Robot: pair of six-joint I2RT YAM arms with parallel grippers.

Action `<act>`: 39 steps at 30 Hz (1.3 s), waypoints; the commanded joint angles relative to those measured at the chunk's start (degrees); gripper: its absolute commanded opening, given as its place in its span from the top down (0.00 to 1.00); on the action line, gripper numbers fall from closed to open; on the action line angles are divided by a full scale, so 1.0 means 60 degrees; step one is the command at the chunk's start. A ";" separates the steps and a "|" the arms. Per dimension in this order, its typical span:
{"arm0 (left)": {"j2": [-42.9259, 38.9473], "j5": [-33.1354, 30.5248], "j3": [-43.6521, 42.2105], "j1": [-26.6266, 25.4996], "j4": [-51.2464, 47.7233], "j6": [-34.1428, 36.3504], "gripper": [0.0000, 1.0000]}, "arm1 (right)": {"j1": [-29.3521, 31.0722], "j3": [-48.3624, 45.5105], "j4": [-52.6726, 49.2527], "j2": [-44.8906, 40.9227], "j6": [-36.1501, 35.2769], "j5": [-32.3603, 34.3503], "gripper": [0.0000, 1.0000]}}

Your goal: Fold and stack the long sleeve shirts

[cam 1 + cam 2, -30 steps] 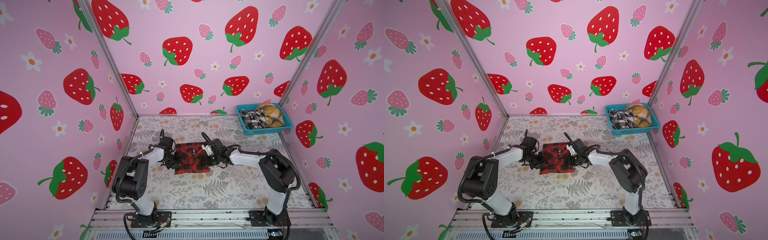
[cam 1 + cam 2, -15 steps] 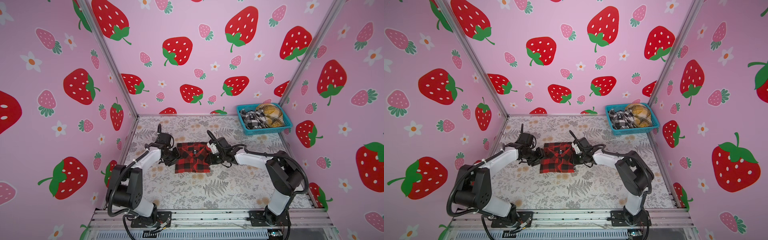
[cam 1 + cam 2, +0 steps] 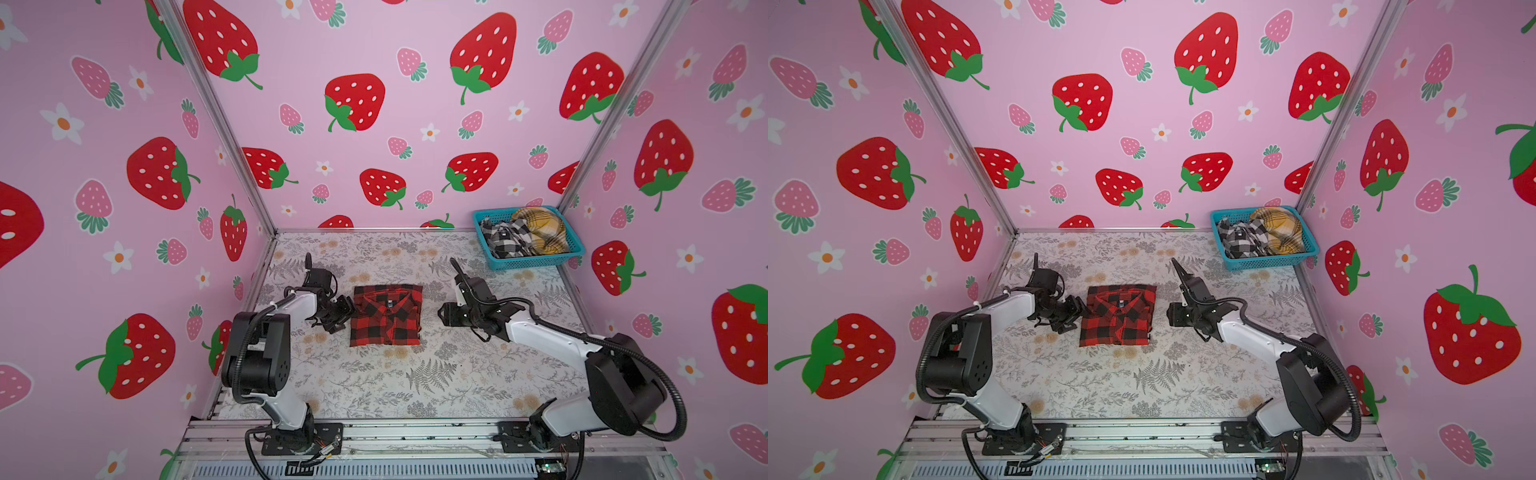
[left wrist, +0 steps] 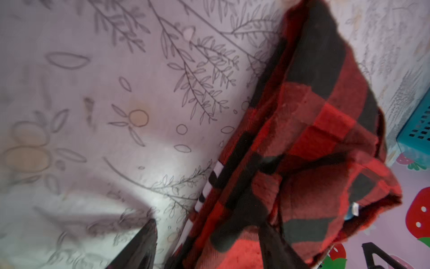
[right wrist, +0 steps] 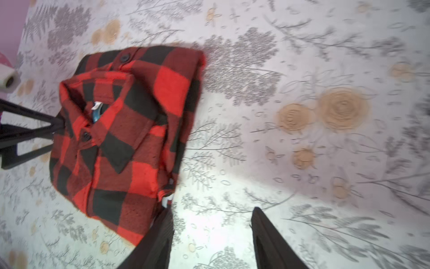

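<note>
The red-and-black check shirt (image 3: 386, 316) (image 3: 1119, 316) lies folded into a rectangle, collar up, mid-table in both top views. My left gripper (image 3: 343, 316) (image 3: 1073, 316) is open at its left edge. In the left wrist view the shirt (image 4: 314, 130) has its edge lying between the spread fingers (image 4: 142, 246). My right gripper (image 3: 444, 318) (image 3: 1173, 316) is open a short gap off the right edge. In the right wrist view its fingers (image 5: 160, 237) frame bare table beside the shirt (image 5: 130, 130). A black-and-white check shirt (image 3: 505, 241) and a mustard plaid shirt (image 3: 540, 230) lie crumpled in the basket.
The teal mesh basket (image 3: 530, 262) (image 3: 1266, 262) sits in the far right corner against the walls. Strawberry-print walls close in the floral table on three sides. A metal rail (image 3: 415, 432) with both arm bases runs along the front edge.
Both grippers have opened and let go of the red-and-black shirt. The right gripper has drawn back to the right, clear of it; the left is still at the shirt's left edge.
</note>
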 commanded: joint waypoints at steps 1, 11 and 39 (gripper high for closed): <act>0.0260 0.0718 0.0075 -0.0138 0.1018 -0.0324 0.33 | -0.0309 -0.0236 -0.0078 -0.0345 0.0190 0.0146 0.44; 0.1108 0.1708 0.0304 -0.0414 0.1999 -0.0771 0.79 | -0.1056 -0.0790 0.0228 -0.0419 0.0415 -0.0261 0.57; 0.3086 -0.5040 0.5980 0.3627 -0.2825 0.5034 1.00 | -0.1342 -0.2352 0.1914 -0.0599 0.0441 -0.2384 0.71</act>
